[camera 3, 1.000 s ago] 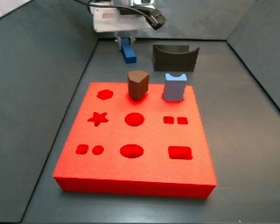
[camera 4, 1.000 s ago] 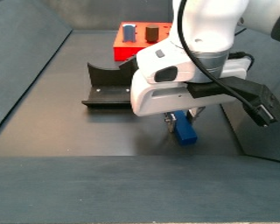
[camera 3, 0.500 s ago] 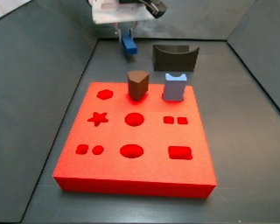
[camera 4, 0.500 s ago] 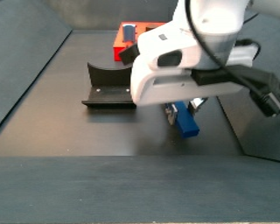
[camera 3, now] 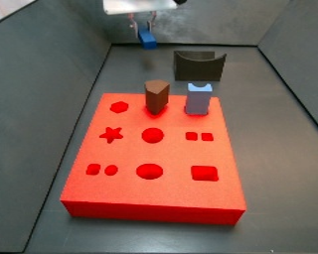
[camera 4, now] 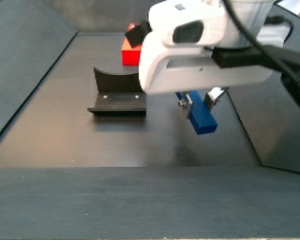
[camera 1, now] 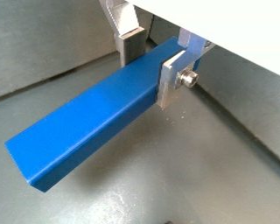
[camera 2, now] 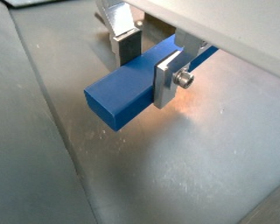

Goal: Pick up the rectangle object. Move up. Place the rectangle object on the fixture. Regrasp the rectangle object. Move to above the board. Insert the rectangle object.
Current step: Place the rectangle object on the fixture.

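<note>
My gripper (camera 1: pixel 150 66) is shut on the rectangle object (camera 1: pixel 90 131), a long saturated-blue bar; both wrist views show the silver fingers (camera 2: pixel 166 77) clamped on its sides near one end. In both side views the rectangle object (camera 3: pixel 147 38) hangs clear of the dark floor under the gripper (camera 4: pixel 197 98), at the far end of the enclosure beyond the board (camera 3: pixel 175 193). The fixture (camera 3: pixel 198 65), a dark block with a dipped top, stands next to the board's far edge, beside and below the held rectangle object (camera 4: pixel 201 116). The fixture (camera 4: pixel 115 94) carries nothing.
On the red board stand a brown rounded-triangle peg (camera 3: pixel 156 96) and a short pale-blue peg (camera 3: pixel 198 99) at its far end. Sloping dark walls (camera 3: pixel 49 89) close in the floor on both sides. The white arm body (camera 4: pixel 202 56) hides most of the board (camera 4: pixel 131 54).
The gripper has risen with the blue bar held in it, lifting it from near the floor to well above it. Pegs, fixture and board have not moved.
</note>
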